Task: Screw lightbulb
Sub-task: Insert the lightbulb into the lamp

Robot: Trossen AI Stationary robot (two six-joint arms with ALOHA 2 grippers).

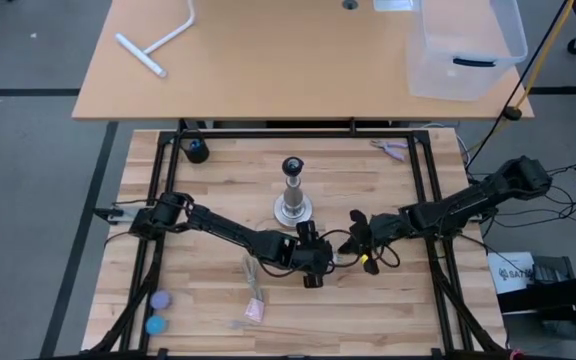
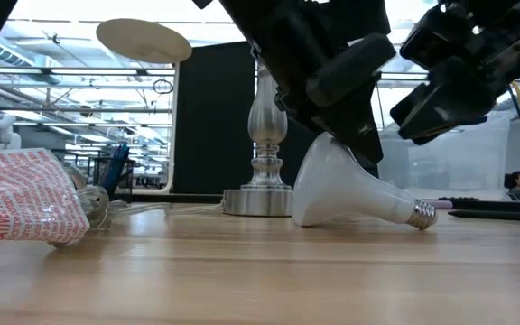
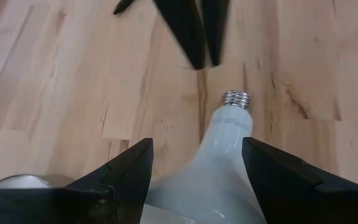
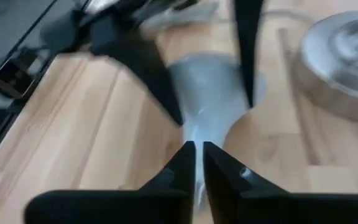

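The lightbulb (image 2: 350,185) lies on its side on the wooden table, just in front of the silvery lamp post's round base (image 2: 258,200). Its screw base (image 3: 236,98) points toward the table's right side. My left gripper (image 3: 196,142) reaches in from the left and is part open around the bulb's wide globe end. My right gripper (image 4: 196,146) comes in from the right (image 1: 353,240) and hangs above the screw base. Its fingers are almost together, with only a thin slit between them, and they touch nothing. My left gripper has the bulb's wide globe end (image 3: 185,186) between its two fingers, one on each side. The fingers slant down from the table's left side and lie along the bulb, whose neck and screw base stick out past the fingertips. The bulb lies on the table.
The lamp post (image 1: 293,190) stands just beyond the bulb. A red-and-white packet (image 2: 25,208) lies near the front, with small purple and blue balls (image 1: 158,310) at the front left. A black object (image 1: 197,150) and a purple tool (image 1: 393,148) sit at the far edge.
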